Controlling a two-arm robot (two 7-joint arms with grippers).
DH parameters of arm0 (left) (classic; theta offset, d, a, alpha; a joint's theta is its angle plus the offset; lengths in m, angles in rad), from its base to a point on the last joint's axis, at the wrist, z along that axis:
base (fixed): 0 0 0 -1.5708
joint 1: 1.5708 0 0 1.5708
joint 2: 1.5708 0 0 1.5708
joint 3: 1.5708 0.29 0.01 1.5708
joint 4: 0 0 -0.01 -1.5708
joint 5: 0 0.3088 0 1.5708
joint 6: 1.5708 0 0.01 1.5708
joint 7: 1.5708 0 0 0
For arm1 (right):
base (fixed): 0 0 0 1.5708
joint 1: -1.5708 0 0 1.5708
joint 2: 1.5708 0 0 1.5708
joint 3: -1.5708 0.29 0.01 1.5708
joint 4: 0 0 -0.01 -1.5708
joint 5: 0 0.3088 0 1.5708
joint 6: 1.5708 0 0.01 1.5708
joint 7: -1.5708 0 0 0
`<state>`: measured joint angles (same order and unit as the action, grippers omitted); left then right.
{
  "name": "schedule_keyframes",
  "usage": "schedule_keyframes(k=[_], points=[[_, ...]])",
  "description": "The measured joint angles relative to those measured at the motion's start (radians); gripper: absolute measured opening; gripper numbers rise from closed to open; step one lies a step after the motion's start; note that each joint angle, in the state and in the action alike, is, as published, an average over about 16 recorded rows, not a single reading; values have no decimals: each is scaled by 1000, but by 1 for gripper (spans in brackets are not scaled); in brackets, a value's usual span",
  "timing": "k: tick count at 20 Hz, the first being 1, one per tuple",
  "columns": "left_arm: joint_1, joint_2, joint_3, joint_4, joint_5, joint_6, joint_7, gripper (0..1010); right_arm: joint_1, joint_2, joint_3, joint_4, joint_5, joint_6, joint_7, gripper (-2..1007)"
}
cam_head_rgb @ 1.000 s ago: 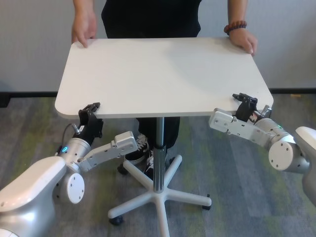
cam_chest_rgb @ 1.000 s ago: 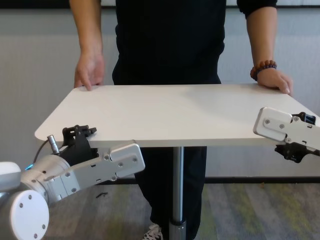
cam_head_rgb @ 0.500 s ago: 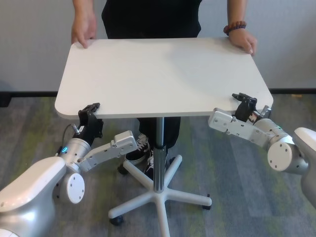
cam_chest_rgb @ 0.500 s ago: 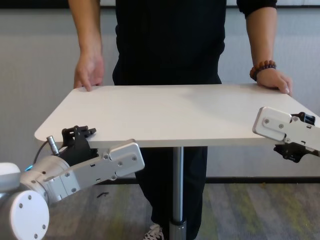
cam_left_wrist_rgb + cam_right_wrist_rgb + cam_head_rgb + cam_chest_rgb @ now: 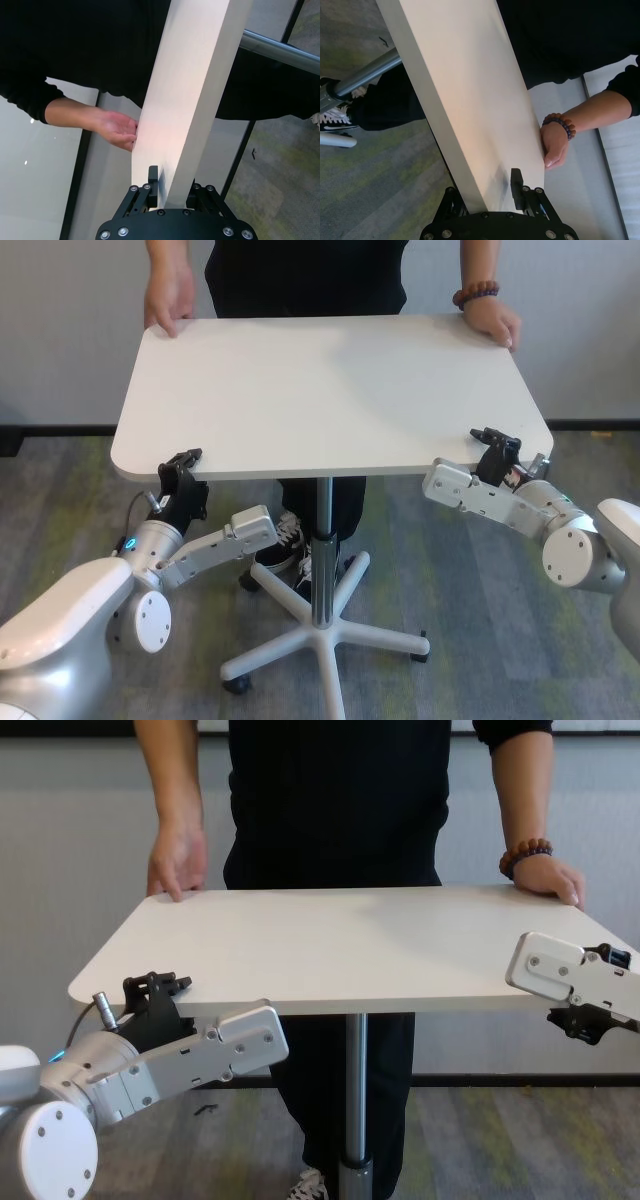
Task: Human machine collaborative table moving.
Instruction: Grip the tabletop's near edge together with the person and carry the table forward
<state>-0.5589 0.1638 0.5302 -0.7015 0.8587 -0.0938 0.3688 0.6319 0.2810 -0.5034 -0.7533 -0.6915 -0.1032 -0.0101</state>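
The white table (image 5: 320, 390) stands on its silver pole (image 5: 322, 540). My left gripper (image 5: 183, 468) is shut on the table's near left edge, one finger above and one below, as the left wrist view (image 5: 172, 192) shows. My right gripper (image 5: 497, 445) is shut on the near right edge, also seen in the right wrist view (image 5: 492, 197). The human (image 5: 300, 275), in black, stands at the far side with one hand (image 5: 168, 302) on the far left corner. The other hand (image 5: 492, 322), with the bead bracelet (image 5: 477, 293), is on the far right corner.
The pole ends in a white star base with castors (image 5: 325, 640) on grey carpet (image 5: 500, 640). The person's sneakers (image 5: 285, 540) are close to the base. A pale wall with black skirting (image 5: 60, 425) runs behind the person.
Almost nothing: the table top and the person have shifted very slightly. Both grippers keep their hold on the near edge.
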Motion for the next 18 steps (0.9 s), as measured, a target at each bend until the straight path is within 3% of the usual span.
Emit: schedule_keyframes(k=[18], points=[[1,1,1,-3,5,5,0,312,0,1,-2,-2,-3,4,4,419]])
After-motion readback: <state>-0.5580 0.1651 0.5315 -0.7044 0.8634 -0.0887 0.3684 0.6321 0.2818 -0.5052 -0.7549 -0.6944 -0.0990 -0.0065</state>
